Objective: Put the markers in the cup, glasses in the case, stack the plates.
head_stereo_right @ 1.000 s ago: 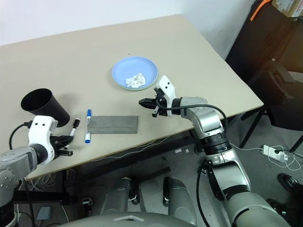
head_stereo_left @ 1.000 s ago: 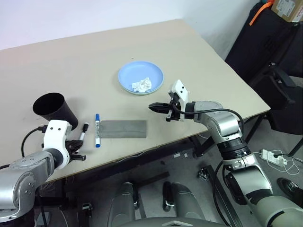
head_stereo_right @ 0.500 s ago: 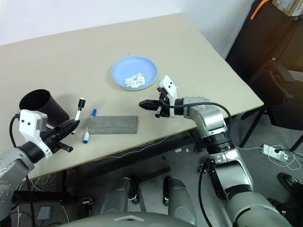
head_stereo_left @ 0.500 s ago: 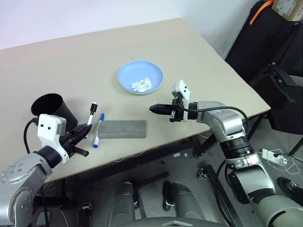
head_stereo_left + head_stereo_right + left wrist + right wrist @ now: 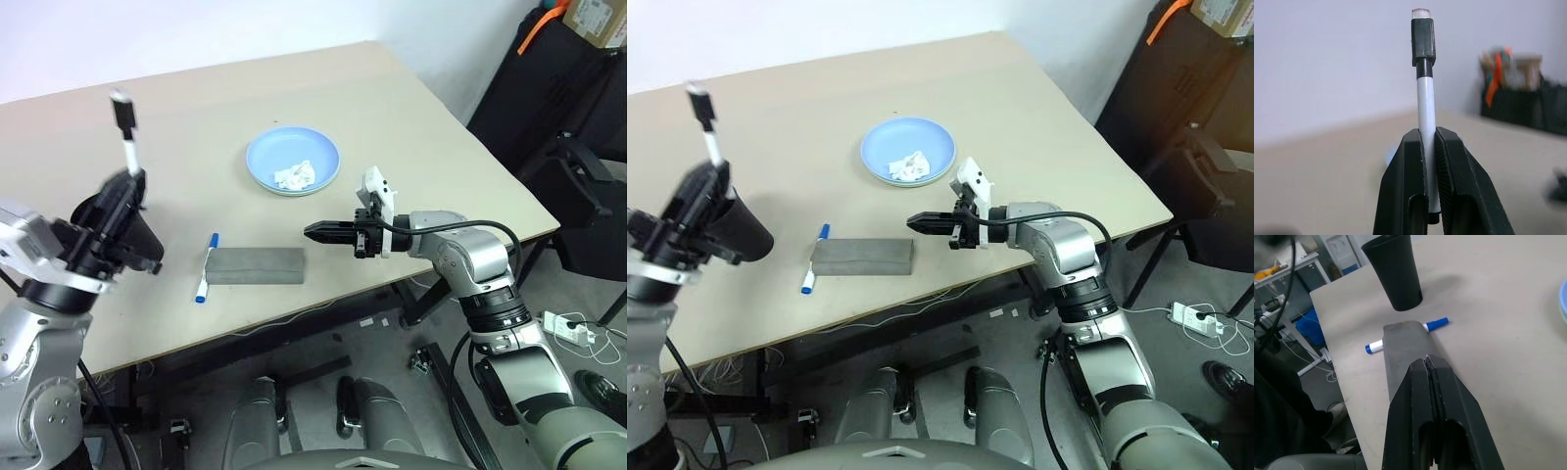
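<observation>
My left gripper [image 5: 132, 183] is raised above the black cup [image 5: 743, 227] and shut on the black-capped marker [image 5: 124, 129], which points up between its fingers [image 5: 1401, 181]. The blue-capped marker [image 5: 206, 266] lies on the table beside the shut grey case [image 5: 257, 264]. A light blue plate [image 5: 315, 147] sits on a green one, whose rim just peeks out. My right gripper [image 5: 312, 231] hovers shut and empty just right of the case, pointing at it. The glasses are out of view.
A crumpled white tissue [image 5: 294, 176] lies in the blue plate. The table's front edge [image 5: 294, 315] runs just below the case. Black bags and a chair [image 5: 568, 108] stand past the table's right side.
My left gripper has lifted the black-capped marker from table level beside the cup and tipped it upright, high over the cup. The right gripper has barely moved.
</observation>
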